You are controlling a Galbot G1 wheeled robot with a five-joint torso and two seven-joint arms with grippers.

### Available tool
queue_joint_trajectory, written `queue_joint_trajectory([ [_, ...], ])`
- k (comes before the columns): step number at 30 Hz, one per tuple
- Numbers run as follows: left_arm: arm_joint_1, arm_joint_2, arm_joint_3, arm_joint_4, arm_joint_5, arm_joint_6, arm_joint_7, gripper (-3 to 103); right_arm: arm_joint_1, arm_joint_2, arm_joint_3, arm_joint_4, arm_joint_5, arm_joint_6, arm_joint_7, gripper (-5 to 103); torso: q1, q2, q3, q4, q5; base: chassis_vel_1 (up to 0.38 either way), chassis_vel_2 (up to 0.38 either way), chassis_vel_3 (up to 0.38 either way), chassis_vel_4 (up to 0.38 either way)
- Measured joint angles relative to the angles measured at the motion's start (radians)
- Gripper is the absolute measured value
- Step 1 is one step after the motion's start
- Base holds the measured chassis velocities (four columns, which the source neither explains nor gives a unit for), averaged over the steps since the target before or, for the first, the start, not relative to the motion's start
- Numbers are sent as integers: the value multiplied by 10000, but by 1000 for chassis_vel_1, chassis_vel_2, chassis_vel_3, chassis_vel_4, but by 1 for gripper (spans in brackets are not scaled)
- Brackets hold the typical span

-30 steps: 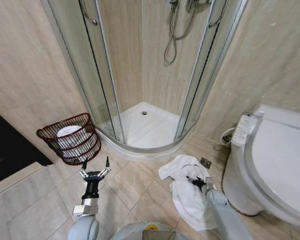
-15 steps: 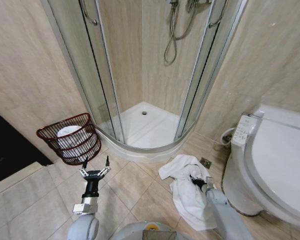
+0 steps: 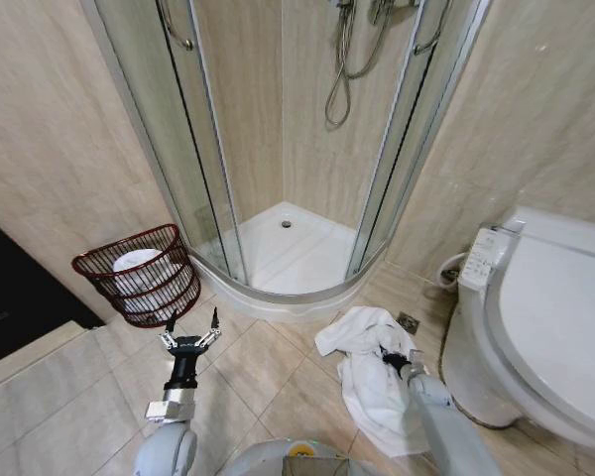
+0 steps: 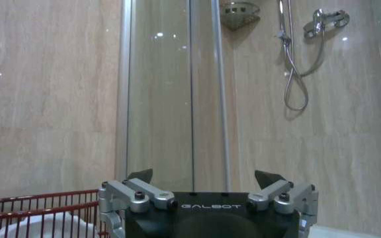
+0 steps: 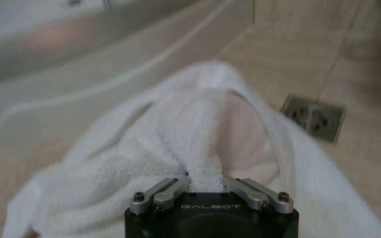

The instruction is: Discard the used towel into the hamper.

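- Beige floor tiles [image 3: 268, 362] are spread before a glass shower.
- The white towel [image 3: 362, 382] is pinched by the right claw [image 3: 389, 359] on the floor.
- The left claw [image 3: 189, 335] is held spread beside the hamper [image 3: 144, 278].

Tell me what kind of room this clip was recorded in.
A bathroom, most likely in a home or hotel. A glass-walled corner shower with a hose stands ahead, a toilet sits at the right, and a white towel lies on the tiled floor with the right gripper on it.
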Motion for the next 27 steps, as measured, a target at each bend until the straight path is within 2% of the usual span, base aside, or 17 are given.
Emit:
queue_joint_trajectory([
  [3, -11, 27, 22, 11, -6, -9, 5, 100, -257, -10, 100, 613, 85, 33, 163, 5, 0, 0, 0, 0, 1, 0, 0, 0, 0],
  [9, -20, 56, 159, 100, 24, -144, 11, 100, -1666, -56, 499, 3350, 164, 309, 1012, 5, 0, 0, 0, -2, -1, 0, 0, 0, 0],
  [10, -20, 56, 159, 100, 24, -144, 11, 100, -1666, -56, 499, 3350, 164, 309, 1012, 5, 0, 0, 0, -2, -1, 0, 0, 0, 0],
  [11, -17, 76, 172, 121, 32, -174, 11, 100, -2186, -20, 685, 4366, 156, 360, 1206, 5, 0, 0, -1, -2, -2, 0, 0, 0, 0],
  [13, -17, 91, 174, 133, 33, -180, 8, 100, -2390, 14, 762, 4761, 128, 404, 1252, 5, 0, 1, -1, -3, -3, 0, 0, 0, 0],
  [14, -16, 140, 180, 171, 44, -196, 3, 100, -2852, 108, 947, 5619, -21, 539, 1335, 5, 0, 1, -1, -1, -3, 0, 0, 0, 0],
  [16, -19, 155, 180, 187, 58, -198, -4, 100, -3016, 152, 1006, 5960, -97, 587, 1371, 5, 0, 1, -1, -3, -1, 0, 0, 0, 0],
  [19, -123, 207, 183, 407, 476, -329, -123, 100, -4072, 453, 1360, 8257, -449, 787, 1648, 5, 0, 2, -1, 0, -10, 0, 0, 0, 0],
  [20, -161, 207, 183, 494, 654, -446, -138, 100, -4427, 556, 1467, 8929, -567, 850, 1757, 5, 0, 2, -2, -2, 0, 0, 0, 0, 0],
  [21, -161, 207, 183, 494, 654, -446, -138, 100, -4427, 556, 1467, 8929, -567, 850, 1757, 5, 0, 2, -2, -2, 0, 0, 0, 0, 0],
  [27, -19, 161, 314, 574, 806, -747, -206, 100, -5598, 789, 2005, 11414, -919, 1032, 2023, 5, 0, 2, -2, -4, -1, 0, 0, 0, 0],
])
